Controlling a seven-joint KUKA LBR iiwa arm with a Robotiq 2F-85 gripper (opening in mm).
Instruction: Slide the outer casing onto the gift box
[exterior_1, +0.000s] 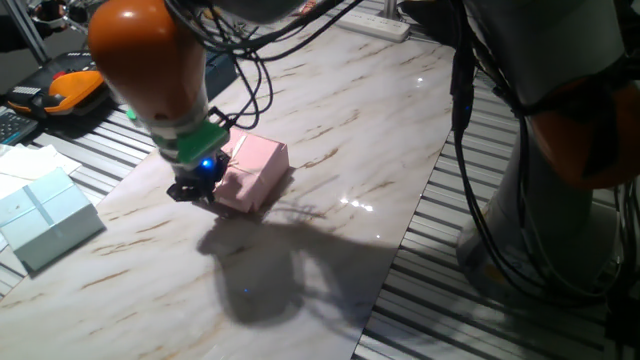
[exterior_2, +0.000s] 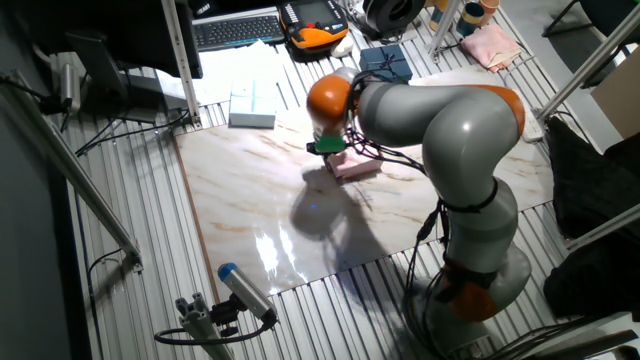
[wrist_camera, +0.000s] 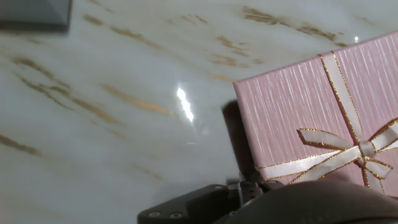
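The outer casing is a pale pink square cover with a ribbon cross and a small bow. It lies flat on the marble table and also shows in the other fixed view and at the right of the hand view. My gripper is low at the casing's left edge, touching or nearly touching it, and shows in the other fixed view. Its fingers are hidden by the hand, so I cannot tell how the jaws stand. The gift box is hidden or out of view.
A pale blue-green ribboned box lies on the slatted bench left of the marble top. A navy ribboned box sits at the far side. An orange-black device and a keyboard lie beyond. My arm's base stands beside the table.
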